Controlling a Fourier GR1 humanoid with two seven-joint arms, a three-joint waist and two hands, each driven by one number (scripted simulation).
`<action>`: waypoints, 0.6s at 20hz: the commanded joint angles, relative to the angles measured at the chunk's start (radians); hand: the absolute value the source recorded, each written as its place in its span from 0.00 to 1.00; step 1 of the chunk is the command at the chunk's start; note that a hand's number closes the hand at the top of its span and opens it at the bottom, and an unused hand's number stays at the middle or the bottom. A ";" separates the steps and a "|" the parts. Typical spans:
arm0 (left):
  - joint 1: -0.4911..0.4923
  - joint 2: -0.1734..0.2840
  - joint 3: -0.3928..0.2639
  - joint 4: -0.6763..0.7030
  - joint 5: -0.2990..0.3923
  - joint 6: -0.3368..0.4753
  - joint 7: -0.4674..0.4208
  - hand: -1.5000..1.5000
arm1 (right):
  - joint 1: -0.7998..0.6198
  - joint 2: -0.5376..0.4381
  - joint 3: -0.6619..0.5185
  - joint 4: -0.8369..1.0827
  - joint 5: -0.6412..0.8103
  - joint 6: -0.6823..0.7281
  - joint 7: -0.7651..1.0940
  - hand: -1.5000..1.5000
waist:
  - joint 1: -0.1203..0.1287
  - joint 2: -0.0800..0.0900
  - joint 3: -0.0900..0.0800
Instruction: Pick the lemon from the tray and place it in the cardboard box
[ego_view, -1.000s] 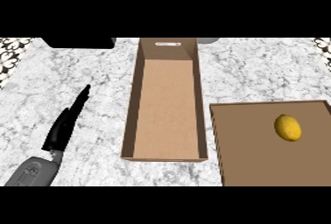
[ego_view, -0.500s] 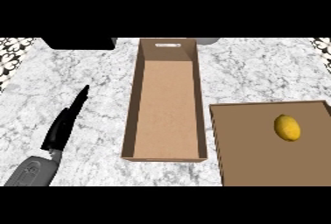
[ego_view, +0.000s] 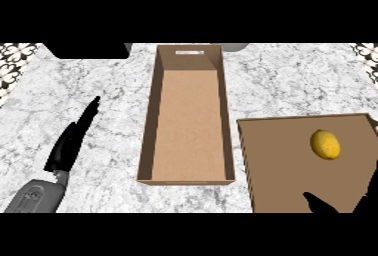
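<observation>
You see even, bright, diffuse light over the white-grey marbled stone counter (ego_view: 295, 80), with no glare. Inside the long open brown cardboard box (ego_view: 187, 125), the left wall lies in slightly darker shade than the floor. The small oval yellow lemon (ego_view: 325, 144) shades softly toward its left edge on the flat brown tray (ego_view: 280, 165). Focus holds across your view.

Lemon (ego_view: 325, 144) on tray (ego_view: 277, 165), right of box (ego_view: 188, 120)

white marble counter (ego_view: 295, 80)
</observation>
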 joint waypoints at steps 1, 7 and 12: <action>0.068 -0.009 0.017 -0.090 -0.027 -0.010 0.030 0.50 | -0.052 -0.008 -0.040 0.039 0.038 -0.019 -0.001 0.00 | 0.001 -0.002 0.000; -0.053 -0.091 0.048 0.081 -0.087 -0.016 -0.027 0.50 | -0.197 0.003 -0.045 0.134 0.065 0.093 0.053 0.00 | -0.003 0.001 0.000; -0.006 -0.109 0.057 0.003 -0.131 -0.029 0.018 0.50 | -0.255 -0.048 -0.130 0.263 -0.044 0.034 -0.006 0.00 | -0.001 0.000 0.000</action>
